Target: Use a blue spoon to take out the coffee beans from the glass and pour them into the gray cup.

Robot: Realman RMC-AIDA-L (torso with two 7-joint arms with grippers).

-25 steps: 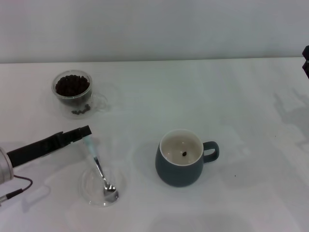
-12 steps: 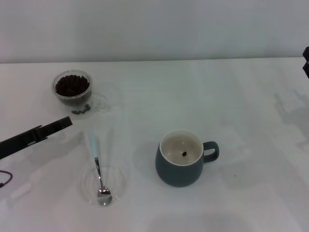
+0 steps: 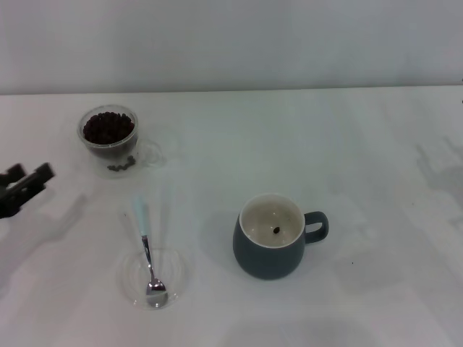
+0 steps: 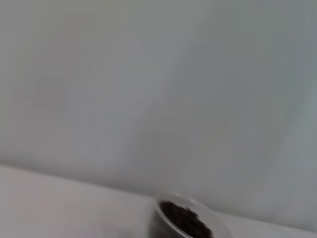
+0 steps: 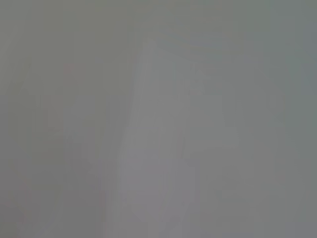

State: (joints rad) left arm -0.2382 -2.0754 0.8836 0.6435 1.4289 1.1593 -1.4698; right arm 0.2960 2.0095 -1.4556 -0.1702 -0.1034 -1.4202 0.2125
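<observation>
1. Black and angular, the left gripper is sitting at the far left edge of the head view, at about 9 o'clock from the spoon, well apart from everything; its fingers are showing as two dark prongs, spread and grasping nothing.
2. Clear double-walled glass is standing at 11 o'clock on the white surface, nearly full of dark, matte coffee beans, so my judgement is that most of the scooping is not yet done. The left wrist view is catching its rim and the bean heap just below a plain wall.
3. Pale blue in the handle and shiny metal in the bowl, the blue spoon is lying free, its bowl resting in a flat clear round dish at 7 o'clock and its handle pointing up toward 12, likely parked that way so the handle is easy to pick up.
4. Rounded and smooth, the gray cup is standing upright near centre with its loop handle at 3 o'clock; one bean is lying on the cream inside.
5. Nothing of the right gripper is showing.
</observation>
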